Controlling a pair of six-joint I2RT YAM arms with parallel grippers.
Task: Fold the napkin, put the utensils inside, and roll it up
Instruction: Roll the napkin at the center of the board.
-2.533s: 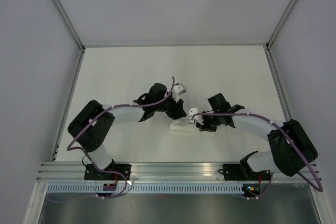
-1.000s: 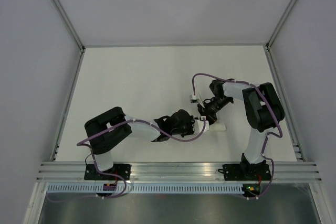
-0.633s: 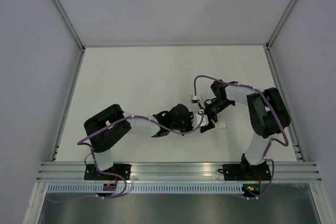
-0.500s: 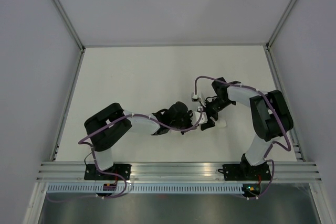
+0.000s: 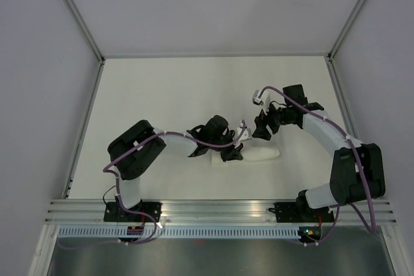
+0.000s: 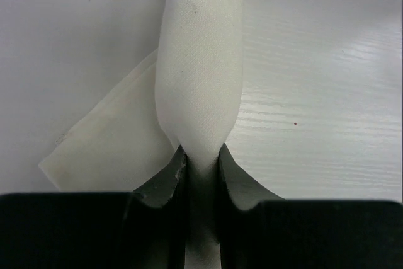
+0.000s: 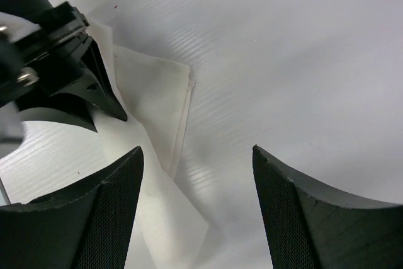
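Seen from above, we have two robot arms over a white table (image 5: 162, 95). The napkin (image 5: 259, 154) lies near the table's middle, toward the near edge. It forms a short white roll, its long axis running left to right.

The left gripper (image 5: 234, 151) meets the roll's left end. In the left wrist view its two black fingers (image 6: 162, 179) are nearly closed and pinch the rolled cloth between them. The roll stretches straight away from the jaws, and a loose flat corner (image 6: 101, 149) of cloth splays to one side on the table.

The right gripper (image 5: 262, 126) hangs just beyond the roll's far side, over its right half and apart from the cloth. Its wrist view shows the jaws spread wide with nothing between them, and the napkin lying below and to their left.

We see no utensils in any view, and we cannot tell whether they sit inside the roll. We judge the rolling nearly done, with that loose corner not tucked in. The left arm has the contact. The free right arm is nearer the right end, and would need to come down toward the near edge with its jaws set across the roll's axis.

We find no brand, label or writing anywhere.
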